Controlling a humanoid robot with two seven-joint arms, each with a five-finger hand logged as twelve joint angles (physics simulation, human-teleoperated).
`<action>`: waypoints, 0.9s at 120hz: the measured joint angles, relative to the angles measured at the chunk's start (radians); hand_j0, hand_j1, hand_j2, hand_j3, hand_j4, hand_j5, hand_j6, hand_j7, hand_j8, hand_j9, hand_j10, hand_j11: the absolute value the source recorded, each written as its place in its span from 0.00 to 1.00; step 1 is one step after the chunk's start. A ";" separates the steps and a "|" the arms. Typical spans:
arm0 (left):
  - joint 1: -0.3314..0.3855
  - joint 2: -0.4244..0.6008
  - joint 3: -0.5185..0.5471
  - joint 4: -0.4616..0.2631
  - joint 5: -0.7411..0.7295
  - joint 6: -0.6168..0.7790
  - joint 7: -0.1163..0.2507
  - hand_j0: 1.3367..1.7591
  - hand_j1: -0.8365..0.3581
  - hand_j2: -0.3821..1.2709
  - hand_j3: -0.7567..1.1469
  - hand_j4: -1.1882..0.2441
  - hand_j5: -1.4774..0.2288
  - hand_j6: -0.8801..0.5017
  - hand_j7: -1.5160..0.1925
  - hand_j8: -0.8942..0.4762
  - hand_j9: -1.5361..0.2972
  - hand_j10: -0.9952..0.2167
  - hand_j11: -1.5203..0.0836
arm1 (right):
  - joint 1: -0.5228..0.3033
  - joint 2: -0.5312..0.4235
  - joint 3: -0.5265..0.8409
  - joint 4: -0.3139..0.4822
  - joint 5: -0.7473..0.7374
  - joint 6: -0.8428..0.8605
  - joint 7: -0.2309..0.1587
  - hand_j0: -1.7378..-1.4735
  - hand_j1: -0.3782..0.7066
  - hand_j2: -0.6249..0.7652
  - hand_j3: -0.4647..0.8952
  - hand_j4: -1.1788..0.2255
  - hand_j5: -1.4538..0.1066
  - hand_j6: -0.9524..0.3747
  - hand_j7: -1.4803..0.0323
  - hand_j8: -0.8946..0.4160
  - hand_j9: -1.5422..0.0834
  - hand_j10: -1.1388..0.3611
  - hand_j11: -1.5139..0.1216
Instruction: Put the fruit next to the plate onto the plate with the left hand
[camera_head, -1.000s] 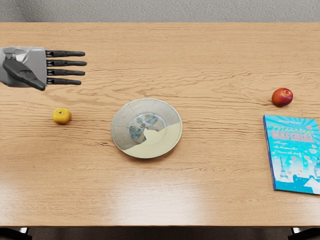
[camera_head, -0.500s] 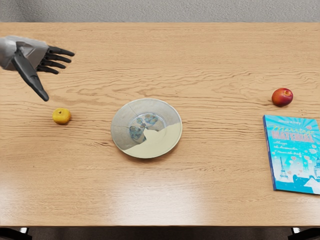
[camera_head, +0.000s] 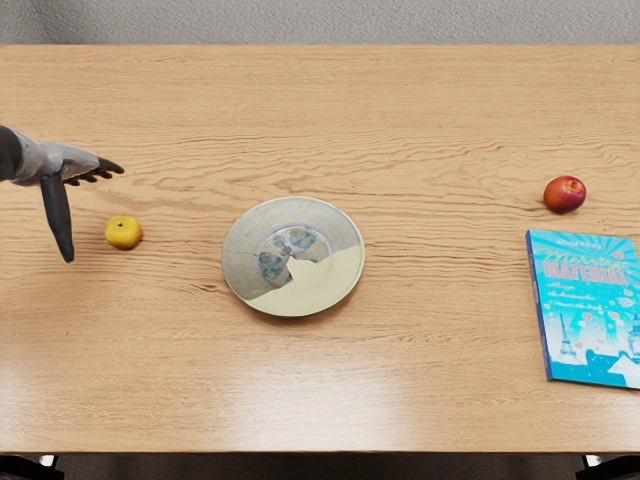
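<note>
Yellow fruit (camera_head: 123, 232) lying at nine o'clock of the plate (camera_head: 345, 272), near it but not touching, bare wooden table (camera_head: 320, 400) between the two. Counts as the task's piece by that nearness alone. Red apple (camera_head: 565, 193) away at three o'clock, well apart from the plate, near the blue book (camera_head: 588, 305) at its twelve o'clock, so probably only a distractor.

Left hand (camera_head: 55, 165) low at the picture's left edge, at ten o'clock of the fruit, just beside it and not in contact. Fingers (camera_head: 100, 168) loosely bent and pointing toward three o'clock; thumb swung down toward six o'clock, well apart from them. Holds nothing. Seems opened this wide in order to take the fruit between thumb and fingers, with the gap facing roughly four o'clock, where the fruit lies. Looks like the approach step, with no grasp made yet and the plate bare of fruit. No sign of the right hand anywhere.
</note>
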 joint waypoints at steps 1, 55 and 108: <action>0.000 0.000 0.001 -0.002 0.006 0.005 0.000 0.76 0.99 0.23 0.40 0.83 0.87 0.63 0.89 0.65 0.84 0.82 0.95 | 0.000 0.000 0.000 0.000 0.000 0.000 0.000 0.30 0.06 0.45 0.34 0.82 0.91 0.70 0.96 0.66 0.93 0.74 0.90; 0.061 -0.078 0.070 -0.049 0.197 0.265 0.000 0.76 0.99 0.23 0.40 0.82 0.86 0.63 0.89 0.65 0.84 0.82 0.95 | -0.001 0.000 0.000 0.000 0.000 0.000 0.000 0.30 0.06 0.45 0.34 0.82 0.91 0.70 0.96 0.66 0.93 0.74 0.90; 0.068 -0.147 0.126 -0.048 0.223 0.345 0.000 0.76 0.99 0.23 0.40 0.82 0.86 0.63 0.88 0.64 0.83 0.81 0.94 | -0.001 0.000 -0.001 0.000 0.000 0.000 0.000 0.30 0.06 0.45 0.34 0.82 0.91 0.70 0.96 0.66 0.93 0.74 0.90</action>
